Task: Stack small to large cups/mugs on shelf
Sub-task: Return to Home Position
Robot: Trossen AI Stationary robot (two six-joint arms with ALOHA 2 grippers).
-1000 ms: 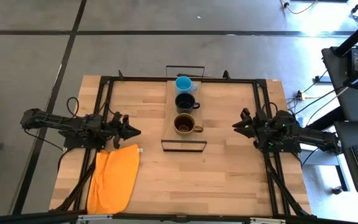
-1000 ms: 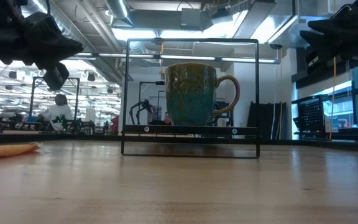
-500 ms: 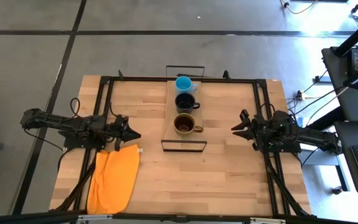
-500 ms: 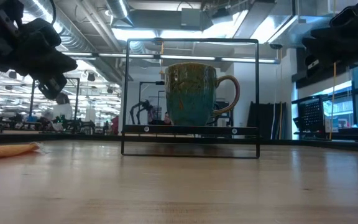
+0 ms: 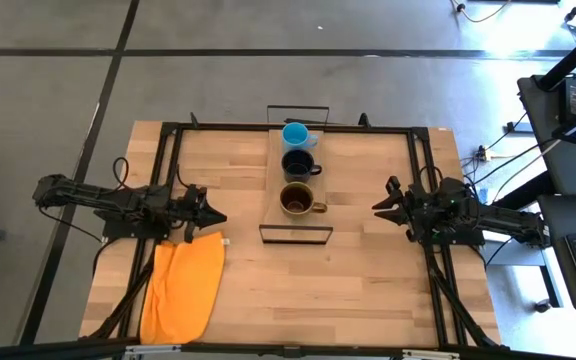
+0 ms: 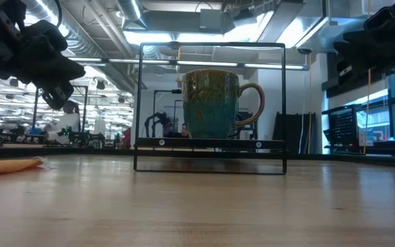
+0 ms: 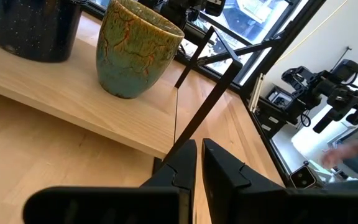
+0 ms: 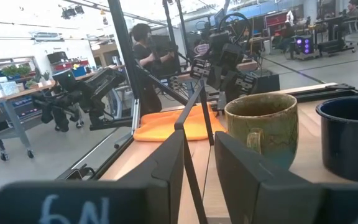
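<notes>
Three handled cups stand in a row on the light-wood shelf (image 5: 276, 185). The small light-blue cup (image 5: 295, 135) is farthest, the black one (image 5: 298, 165) is in the middle, and the larger olive-yellow one (image 5: 295, 199) is nearest. Each rests upright on its base. The low view shows only the olive cup (image 6: 211, 103), behind the shelf's near wire frame (image 6: 211, 45). My left gripper (image 5: 214, 213) hovers left of the shelf, shut and empty (image 7: 199, 163). My right gripper (image 5: 376, 207) hovers right of the shelf, its fingers a little apart and empty (image 8: 199, 163).
An orange cloth (image 5: 181, 288) lies on the tabletop at the near left, just near of my left gripper. A black frame (image 5: 168, 150) runs along the table's edges. Bare wood lies between each gripper and the shelf. People and benches show in the room beyond.
My left gripper has tipped a little and sunk slightly. My right arm has also shifted slightly, but I cannot tell which way. The cups and the shelf have stayed where they were.
</notes>
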